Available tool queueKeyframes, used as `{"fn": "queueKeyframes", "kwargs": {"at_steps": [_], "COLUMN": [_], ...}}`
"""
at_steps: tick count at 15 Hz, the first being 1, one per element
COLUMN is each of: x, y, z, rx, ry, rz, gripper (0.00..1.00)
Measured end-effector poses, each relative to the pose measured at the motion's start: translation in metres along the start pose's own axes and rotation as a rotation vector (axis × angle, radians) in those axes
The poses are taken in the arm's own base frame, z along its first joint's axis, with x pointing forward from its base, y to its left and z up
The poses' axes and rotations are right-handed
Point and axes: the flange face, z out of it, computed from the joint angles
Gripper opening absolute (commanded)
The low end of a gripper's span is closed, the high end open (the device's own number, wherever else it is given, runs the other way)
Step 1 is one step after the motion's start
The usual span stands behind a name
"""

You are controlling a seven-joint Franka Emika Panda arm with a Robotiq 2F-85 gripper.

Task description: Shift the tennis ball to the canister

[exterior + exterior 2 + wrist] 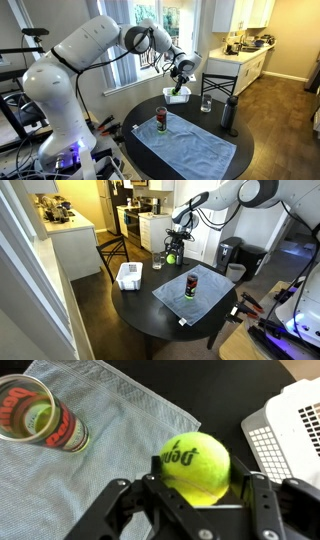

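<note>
Arm (80,55): large white robot arm, reaching out over the table toward the far side.
Table (243,135): round and dark, in both exterior views.
Towel (185,148): pale blue cloth spread flat over the near part of the table.
Basket (130,276): white slotted plastic tray, near the table edge, off the towel.
Bottle (229,115): tall, black, upright beside the towel.
Canister (40,415): narrow clear tube with a red band, upright on the towel, mouth open and facing up; from the wrist view, a yellow-green tennis ball already inside.
Glass (206,103): short, clear, standing on bare table between basket and bottle.
Claw (200,478): clenched around the ball, one black finger on each side at its widest part.
Tennis ball (195,460): fuzzy yellow-green with dark lettering, held in the air above the table near the basket, well off to one side of the canister and not yet over its mouth.
Handling, judged: light, springy, felt-covered, so unlikely to slip and in no danger of breaking; apt to bounce or roll if released too high.
Hold, judged: across the middle as now; about as wide as the tube, so careful centring over the mouth needed before letting go.
</note>
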Motion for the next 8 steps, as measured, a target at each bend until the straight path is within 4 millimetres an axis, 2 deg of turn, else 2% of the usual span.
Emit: {"fn": "queueKeyframes", "kwargs": {"at_steps": [4, 8], "x": [-0.054, -0.094], "y": [0.003, 0.021], "z": [0.001, 0.004], "rx": [-0.073, -0.142], "ry": [-0.035, -0.059], "rz": [-0.113, -0.171], "gripper": [0.41, 0.41]}}
